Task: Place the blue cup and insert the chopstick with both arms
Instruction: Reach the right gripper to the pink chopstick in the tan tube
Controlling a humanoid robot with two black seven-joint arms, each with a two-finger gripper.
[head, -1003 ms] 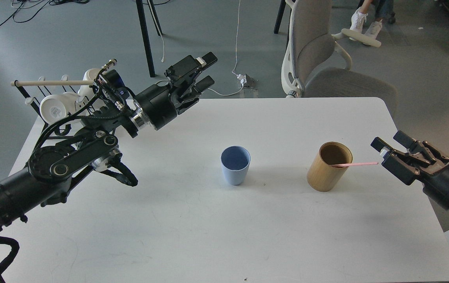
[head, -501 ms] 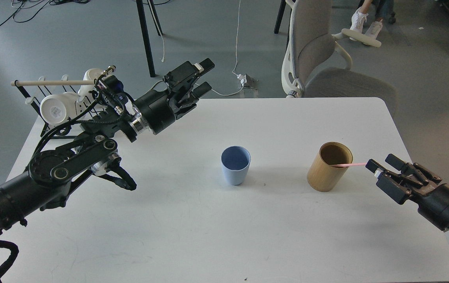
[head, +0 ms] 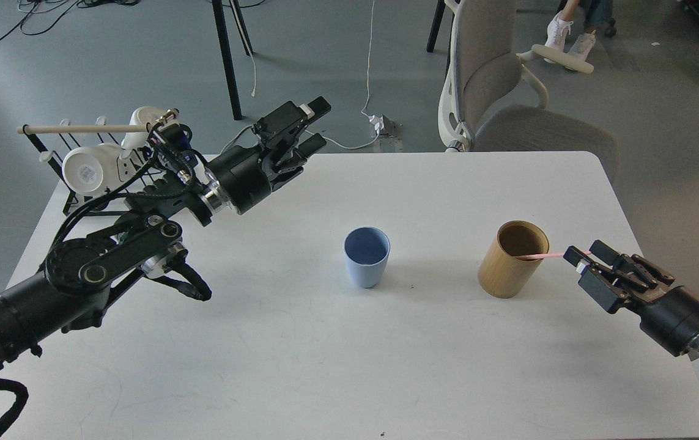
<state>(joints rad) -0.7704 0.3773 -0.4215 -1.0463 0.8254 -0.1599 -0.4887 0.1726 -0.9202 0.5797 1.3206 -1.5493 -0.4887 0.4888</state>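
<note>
The blue cup [head: 366, 256] stands upright near the middle of the white table [head: 422, 354], with nothing in it. To its right the pink chopstick [head: 546, 255] leans in a tan wooden cup [head: 512, 259], its free end pointing right over the rim. My right gripper [head: 583, 253] is low at that free end, its fingers apart, and the stick's tip sits right at them. Whether they touch it I cannot tell. My left gripper [head: 314, 125] hangs open and empty above the table's far left edge, well away from the blue cup.
A black wire rack [head: 74, 165] with white mugs and a long pale dowel stands at the table's far left corner, behind my left arm. A grey office chair [head: 496, 91] is beyond the far edge.
My right gripper has come down and to the left, up to the chopstick's free end. My left arm has drifted slightly down and left. Both cups stayed put.
</note>
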